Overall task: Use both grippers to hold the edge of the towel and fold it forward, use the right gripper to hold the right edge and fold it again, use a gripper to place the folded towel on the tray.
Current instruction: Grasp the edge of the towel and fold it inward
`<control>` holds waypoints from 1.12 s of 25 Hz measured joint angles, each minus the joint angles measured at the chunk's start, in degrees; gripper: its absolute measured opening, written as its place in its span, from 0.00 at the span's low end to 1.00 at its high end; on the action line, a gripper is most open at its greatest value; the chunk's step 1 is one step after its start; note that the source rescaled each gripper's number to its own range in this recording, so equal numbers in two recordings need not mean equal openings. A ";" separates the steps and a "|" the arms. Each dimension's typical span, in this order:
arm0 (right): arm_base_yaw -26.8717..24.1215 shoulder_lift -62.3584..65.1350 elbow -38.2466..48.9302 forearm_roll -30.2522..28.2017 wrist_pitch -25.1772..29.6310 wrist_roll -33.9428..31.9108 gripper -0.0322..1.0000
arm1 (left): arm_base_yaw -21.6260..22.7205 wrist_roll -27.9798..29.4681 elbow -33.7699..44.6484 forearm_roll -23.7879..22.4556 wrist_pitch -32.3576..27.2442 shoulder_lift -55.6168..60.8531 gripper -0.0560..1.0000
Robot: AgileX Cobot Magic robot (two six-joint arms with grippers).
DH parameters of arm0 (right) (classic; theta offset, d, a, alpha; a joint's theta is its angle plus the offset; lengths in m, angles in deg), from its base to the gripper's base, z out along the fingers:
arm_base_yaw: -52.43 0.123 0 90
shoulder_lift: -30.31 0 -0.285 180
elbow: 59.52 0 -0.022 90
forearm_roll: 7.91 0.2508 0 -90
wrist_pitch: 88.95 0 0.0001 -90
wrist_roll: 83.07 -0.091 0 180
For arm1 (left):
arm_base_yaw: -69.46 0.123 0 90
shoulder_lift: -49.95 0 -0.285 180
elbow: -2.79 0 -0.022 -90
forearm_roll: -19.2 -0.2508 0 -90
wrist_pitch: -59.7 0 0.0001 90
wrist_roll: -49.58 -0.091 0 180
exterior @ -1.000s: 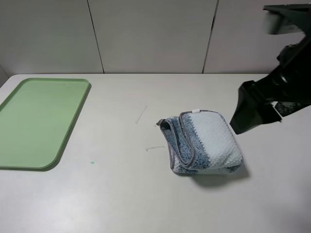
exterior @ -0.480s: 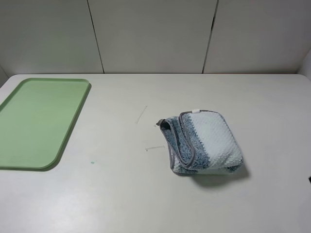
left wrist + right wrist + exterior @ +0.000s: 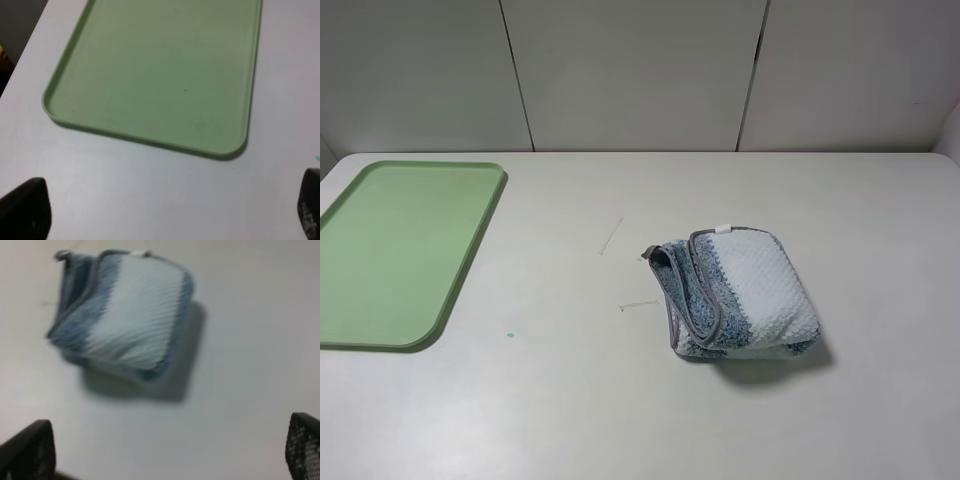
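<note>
The towel (image 3: 738, 293) lies folded into a thick bundle on the table, right of centre, white and blue-grey stripes up, its grey-trimmed edge (image 3: 705, 290) facing left. It also shows in the right wrist view (image 3: 122, 315), blurred. The light-green tray (image 3: 395, 245) lies empty at the table's left side and fills the left wrist view (image 3: 160, 75). Neither arm shows in the high view. My left gripper (image 3: 165, 212) is open and empty above the table just off the tray's rim. My right gripper (image 3: 170, 450) is open and empty, clear of the towel.
The white table (image 3: 570, 400) carries a few thin marks (image 3: 611, 236) between the tray and the towel. A panelled wall (image 3: 640, 75) stands behind the table's far edge.
My right arm has drawn back out of the high view to the right. The towel and the tray have not moved.
</note>
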 joint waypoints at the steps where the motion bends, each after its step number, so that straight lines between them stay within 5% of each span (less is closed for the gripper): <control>1: -1.98 0.91 0.70 0.00 -0.78 1.74 1.00 | 0.00 0.00 0.00 0.00 0.00 0.00 0.99; 6: -11.44 1.54 2.78 -0.67 -9.16 4.21 1.00 | 0.00 0.00 0.00 0.00 0.00 0.00 0.99; 10: -15.43 1.54 3.63 -3.77 -10.15 1.69 1.00 | 0.00 0.00 0.00 0.00 0.00 0.00 0.99; 28: -16.52 1.54 3.63 -6.47 -10.33 -1.76 1.00 | 0.00 0.00 0.00 0.00 0.00 0.00 0.99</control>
